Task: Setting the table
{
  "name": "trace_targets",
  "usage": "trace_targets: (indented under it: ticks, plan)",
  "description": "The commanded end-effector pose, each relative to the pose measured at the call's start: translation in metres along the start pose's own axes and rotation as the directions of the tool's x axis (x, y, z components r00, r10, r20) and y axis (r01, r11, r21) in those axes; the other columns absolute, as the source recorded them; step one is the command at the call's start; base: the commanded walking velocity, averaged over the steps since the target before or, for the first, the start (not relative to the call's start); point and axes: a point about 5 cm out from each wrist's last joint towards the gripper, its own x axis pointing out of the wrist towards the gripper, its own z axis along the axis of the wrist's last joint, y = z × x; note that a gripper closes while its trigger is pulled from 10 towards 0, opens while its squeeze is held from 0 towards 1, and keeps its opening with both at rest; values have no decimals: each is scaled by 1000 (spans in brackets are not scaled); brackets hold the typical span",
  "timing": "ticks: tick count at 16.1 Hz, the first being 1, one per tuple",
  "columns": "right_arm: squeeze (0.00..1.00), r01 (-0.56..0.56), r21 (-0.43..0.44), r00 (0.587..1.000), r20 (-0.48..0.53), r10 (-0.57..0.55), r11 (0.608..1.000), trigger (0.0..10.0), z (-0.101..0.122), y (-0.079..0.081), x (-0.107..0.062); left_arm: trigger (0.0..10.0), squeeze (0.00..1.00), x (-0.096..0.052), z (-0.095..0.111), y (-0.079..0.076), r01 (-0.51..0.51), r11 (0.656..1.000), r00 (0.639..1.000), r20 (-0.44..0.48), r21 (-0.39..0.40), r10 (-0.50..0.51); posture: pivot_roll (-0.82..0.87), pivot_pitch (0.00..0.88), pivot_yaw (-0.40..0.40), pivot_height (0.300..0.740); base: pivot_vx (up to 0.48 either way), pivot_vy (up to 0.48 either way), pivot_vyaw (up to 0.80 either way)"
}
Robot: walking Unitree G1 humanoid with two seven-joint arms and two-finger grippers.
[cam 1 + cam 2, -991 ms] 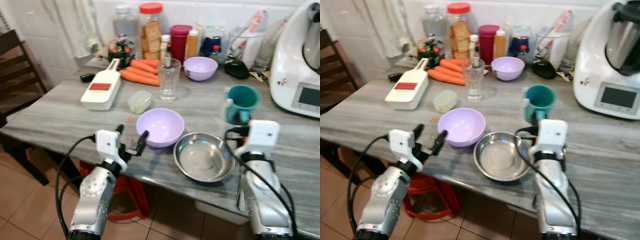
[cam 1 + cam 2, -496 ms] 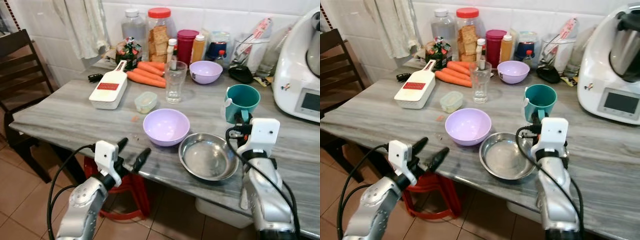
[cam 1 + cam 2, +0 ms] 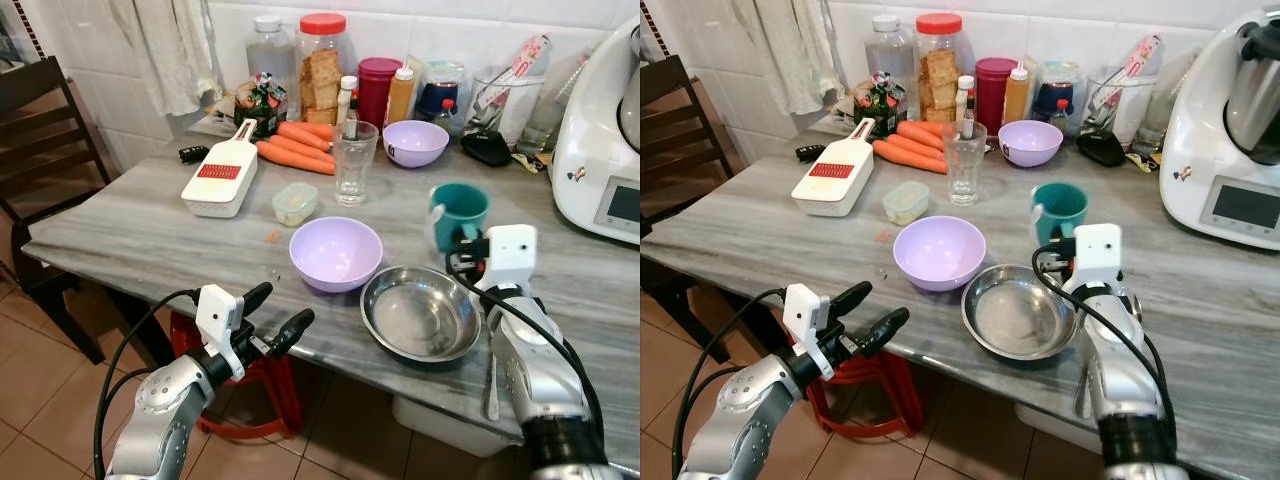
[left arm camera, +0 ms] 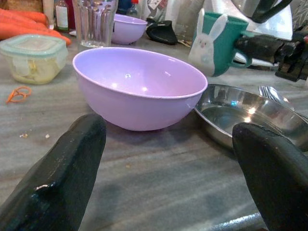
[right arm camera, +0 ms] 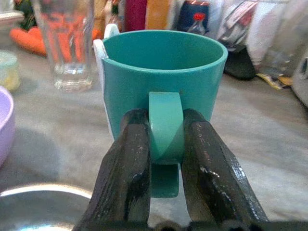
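My right gripper [image 3: 470,243] is shut on the handle of a teal mug [image 3: 458,210], which stands upright over the table just behind a steel bowl [image 3: 420,312]. In the right wrist view both fingers [image 5: 127,163] pinch the mug handle [image 5: 165,126]. At the table's front edge my left gripper [image 3: 280,315] is open and holds nothing, short of a lilac bowl [image 3: 335,252]. The left wrist view looks between its fingers [image 4: 62,168] at that lilac bowl [image 4: 139,84]. A fork [image 3: 490,380] lies right of the steel bowl.
Further back stand a glass [image 3: 354,162], a second lilac bowl [image 3: 415,142], a small lidded tub [image 3: 295,203], a white slicer [image 3: 220,178], carrots [image 3: 295,148] and several jars. A white kitchen machine [image 3: 605,140] is far right, a dark chair [image 3: 50,150] left, a red stool [image 3: 255,375] under the table.
My right gripper has carried the teal mug leftward, closer behind the steel bowl. My left gripper has drawn back from the lilac bowl to the table's edge. The camera has shifted.
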Motion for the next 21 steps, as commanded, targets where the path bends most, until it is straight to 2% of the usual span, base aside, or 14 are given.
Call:
trace_targets:
  ticks: [1,5,11,12,13,14,21]
  plan:
    - [0,-17,-7,1000,17,18,1000,10000,4,-2,3,10000,0,1,5,-2,28,1000,1000,3,13,-28,-28,0,24,740,0,0,0]
    - [0,-46,-19,999,-15,46,999,10000,-5,-9,2,10000,0,0,4,-3,40,999,999,-2,12,-40,-21,0,29,740,0,0,0]
    - [0,-69,-60,998,-20,68,996,10000,-12,-13,-2,10000,0,0,4,-11,136,990,991,-15,-22,-136,-23,0,37,740,0,0,0]
    - [94,-73,-64,997,-20,71,995,10000,-13,-13,-3,10000,0,0,4,-11,139,990,990,-16,-24,-140,-25,0,39,740,0,0,0]
    - [310,-74,-61,997,-19,73,995,10000,-13,-13,-3,10000,0,0,3,-12,141,990,990,-17,-24,-142,-25,0,39,740,0,0,0]
    - [1000,-78,-52,997,-17,78,996,10000,-13,-13,-3,10000,0,0,3,-12,145,989,989,-17,-26,-146,-25,0,39,740,0,0,0]
    - [1000,-51,-70,999,15,52,996,10000,-9,-18,-10,10000,0,1,4,-15,159,987,987,-24,-30,-160,-27,0,40,740,0,0,0]
